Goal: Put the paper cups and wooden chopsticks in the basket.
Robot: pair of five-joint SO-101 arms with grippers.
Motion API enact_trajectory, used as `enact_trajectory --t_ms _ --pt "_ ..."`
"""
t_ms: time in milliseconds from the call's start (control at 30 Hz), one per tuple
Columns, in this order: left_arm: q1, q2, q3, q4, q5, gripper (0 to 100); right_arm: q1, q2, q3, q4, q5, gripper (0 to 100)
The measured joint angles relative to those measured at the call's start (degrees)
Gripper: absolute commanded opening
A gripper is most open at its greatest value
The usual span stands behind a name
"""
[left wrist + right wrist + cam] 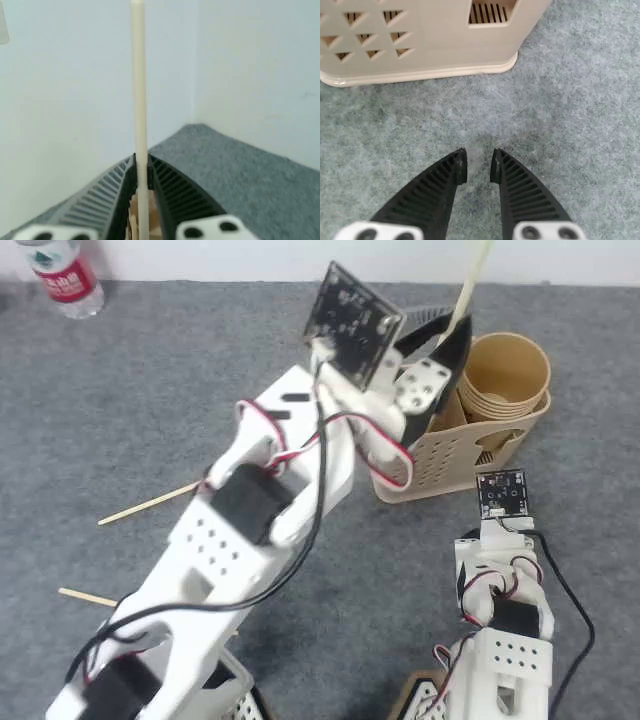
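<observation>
1. Left wrist view: left pincer point(142, 161) closed tight on a wooden chopstick point(138, 75), which stands upright between the jaws.
2. High view: that pincer is over the basket point(450, 455). Stacked paper cups point(505, 375) sit inside it.
3. Loose chopsticks point(150, 504) lie on the table point(150, 370) beside the left arm, well apart from the basket.
4. Right pincer point(477, 165) is open by a narrow gap and holds nothing. It is low over the table, near the basket wall.
</observation>
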Motion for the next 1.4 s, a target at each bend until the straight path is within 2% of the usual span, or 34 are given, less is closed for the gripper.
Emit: enact_trajectory --t_ms 233,333,433,700,867,1000,1133,1333,1400 --pt "-0.7 10.3 2.5 -10.4 0.0 1 0.0 0.0 0.0 0.0 0.0 9.8" --pt "-2.8 14.3 6.9 -16.5 0.0 11 0.0 0.0 0.0 0.0 0.0 9.9" --pt "-4.0 14.6 10.8 -17.7 0.1 19 0.0 0.0 0.0 0.0 0.0 9.7" --pt "-6.2 5.3 15.0 -6.5 2.8 18 -2.0 0.0 0.0 0.0 1.2 9.7" --pt "-13.4 -4.4 15.1 9.2 -0.9 18 -2.3 0.0 0.0 0.0 2.0 9.7" --pt "-24.3 -13.0 15.1 24.8 -10.7 18 -2.4 0.0 0.0 0.0 2.1 9.7" --pt "-37.7 -16.7 15.0 38.9 -26.1 19 -2.2 0.0 0.0 0.0 2.1 9.7" --pt "-52.4 -15.6 18.6 58.9 -60.0 18 -2.3 0.0 0.0 0.0 2.1 9.7" --pt "-56.5 -14.9 21.1 63.1 -71.3 18 -2.2 0.0 0.0 0.0 2.1 9.7"
